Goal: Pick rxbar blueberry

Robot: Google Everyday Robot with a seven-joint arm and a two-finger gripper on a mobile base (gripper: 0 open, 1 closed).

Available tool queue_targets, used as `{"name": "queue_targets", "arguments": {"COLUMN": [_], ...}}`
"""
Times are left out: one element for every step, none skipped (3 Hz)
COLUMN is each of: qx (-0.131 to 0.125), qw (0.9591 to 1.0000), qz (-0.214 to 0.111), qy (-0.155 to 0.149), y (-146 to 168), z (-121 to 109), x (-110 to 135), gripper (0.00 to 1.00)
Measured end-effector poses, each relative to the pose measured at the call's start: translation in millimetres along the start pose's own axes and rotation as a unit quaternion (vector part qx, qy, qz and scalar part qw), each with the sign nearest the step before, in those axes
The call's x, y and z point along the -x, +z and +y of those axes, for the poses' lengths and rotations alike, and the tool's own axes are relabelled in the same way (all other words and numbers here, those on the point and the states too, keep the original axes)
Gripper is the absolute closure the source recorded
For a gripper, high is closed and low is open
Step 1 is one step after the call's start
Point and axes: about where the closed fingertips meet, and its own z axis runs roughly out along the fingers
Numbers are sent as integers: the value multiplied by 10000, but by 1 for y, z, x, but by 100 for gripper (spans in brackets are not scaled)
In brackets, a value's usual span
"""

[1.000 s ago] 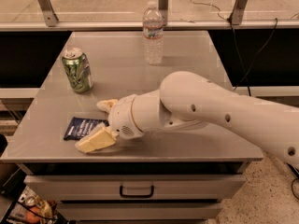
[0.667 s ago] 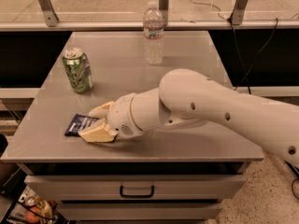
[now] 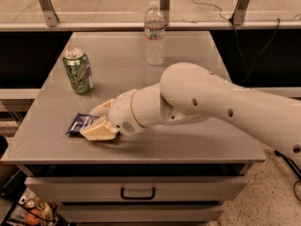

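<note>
Camera view shows the dark blue rxbar blueberry held just above the gray table near its front left edge. Its white print is too small to read. The gripper sits low over the bar's right end. Its two tan fingers are closed on the bar, one on each side. A green can and a water bottle stand farther back.

1. We are seeing the rxbar blueberry held just above the table, near its front left edge.
2. We are finding the gripper at the bar's right end.
3. We are seeing the can standing behind the bar, with the bottle farther back to its right.
</note>
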Motion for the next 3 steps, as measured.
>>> {"name": "queue_targets", "arguments": {"qx": [-68, -144, -221], "qw": [9997, 9982, 9952], "qz": [-11, -154, -299], "qy": [-224, -557, -906], "y": [-15, -34, -51], "z": [-6, -14, -20], "x": [21, 45, 67], "gripper": [100, 100, 100]}}
